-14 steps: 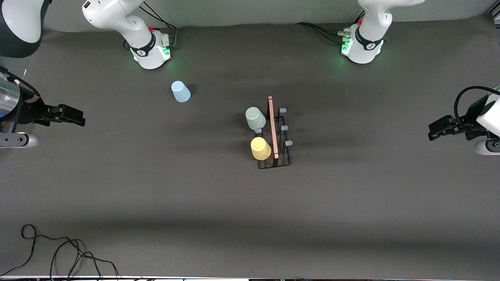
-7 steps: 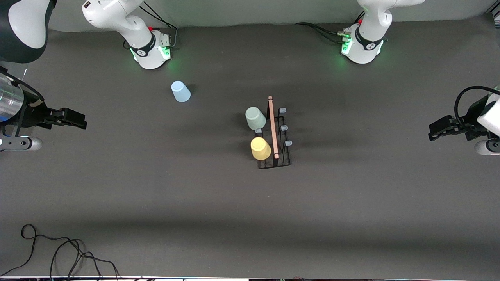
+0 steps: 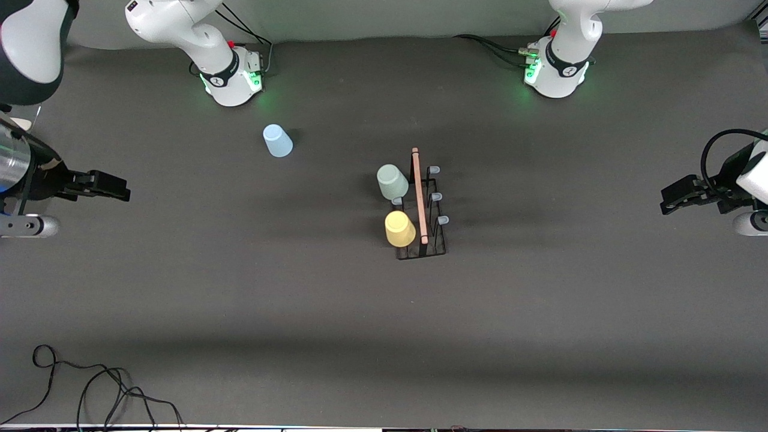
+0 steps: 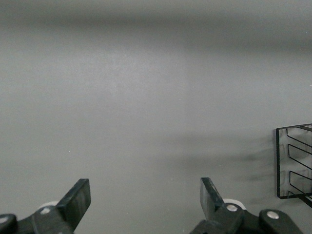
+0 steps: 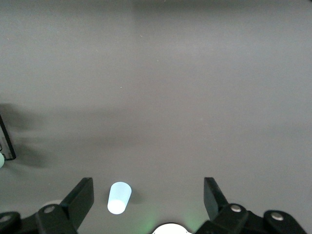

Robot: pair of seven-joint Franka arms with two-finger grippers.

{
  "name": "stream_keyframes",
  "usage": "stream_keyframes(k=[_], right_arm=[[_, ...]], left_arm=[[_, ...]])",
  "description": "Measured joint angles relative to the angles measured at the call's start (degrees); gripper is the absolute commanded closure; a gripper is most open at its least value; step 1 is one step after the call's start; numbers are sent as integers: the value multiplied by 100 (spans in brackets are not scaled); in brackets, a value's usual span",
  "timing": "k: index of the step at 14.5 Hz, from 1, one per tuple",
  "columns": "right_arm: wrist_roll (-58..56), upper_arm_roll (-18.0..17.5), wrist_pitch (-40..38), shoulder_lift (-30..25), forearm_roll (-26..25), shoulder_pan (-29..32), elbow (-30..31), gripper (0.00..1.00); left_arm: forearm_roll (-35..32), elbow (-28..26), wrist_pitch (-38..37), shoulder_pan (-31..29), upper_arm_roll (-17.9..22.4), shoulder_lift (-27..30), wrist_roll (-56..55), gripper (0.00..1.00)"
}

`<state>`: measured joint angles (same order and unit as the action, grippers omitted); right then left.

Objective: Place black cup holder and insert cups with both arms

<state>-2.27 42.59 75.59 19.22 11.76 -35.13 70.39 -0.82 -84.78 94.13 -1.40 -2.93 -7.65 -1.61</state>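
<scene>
**A:** At the table's middle stood the black cup holder (image 3: 422, 210), with the grey-green cup (image 3: 392, 182) and the yellow cup (image 3: 399, 228) already upside down on pegs on the side facing the right arm. Which one was left?

**B:** The light blue cup (image 3: 277, 140), upside down on the table at about ten o'clock from the holder, close to the right arm's base (image 3: 231, 78). The right gripper (image 3: 111, 185) hung over its own end of the table, fingers spread wide and empty. I'd have sent it to the blue cup, closed on the cup's sides, then lowered it straight onto a free peg.

**A:** And the left gripper (image 3: 678, 196)?

**B:** Waiting over its end, jaws equally wide, holding nothing.

**A:** Did the wrist views add anything?

**B:** The right wrist showed the blue cup (image 5: 119, 197) between its fingers (image 5: 80, 197); the left wrist caught only a corner of the holder (image 4: 295, 163), no cups
</scene>
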Motion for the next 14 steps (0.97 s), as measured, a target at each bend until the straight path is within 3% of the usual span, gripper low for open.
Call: stream_keyframes(k=[5, 10, 14], right_arm=[[0, -1857, -3, -272, -451, 1647, -4, 0], [0, -3080, -22, -527, -714, 2727, 72, 0], [0, -3908, 159, -915, -921, 3445, 582, 0]], left_arm=[[0, 39, -3, 0, 0, 14, -1, 0], [0, 53, -5, 0, 0, 14, -1, 0], [0, 53, -5, 0, 1, 13, -1, 0]])
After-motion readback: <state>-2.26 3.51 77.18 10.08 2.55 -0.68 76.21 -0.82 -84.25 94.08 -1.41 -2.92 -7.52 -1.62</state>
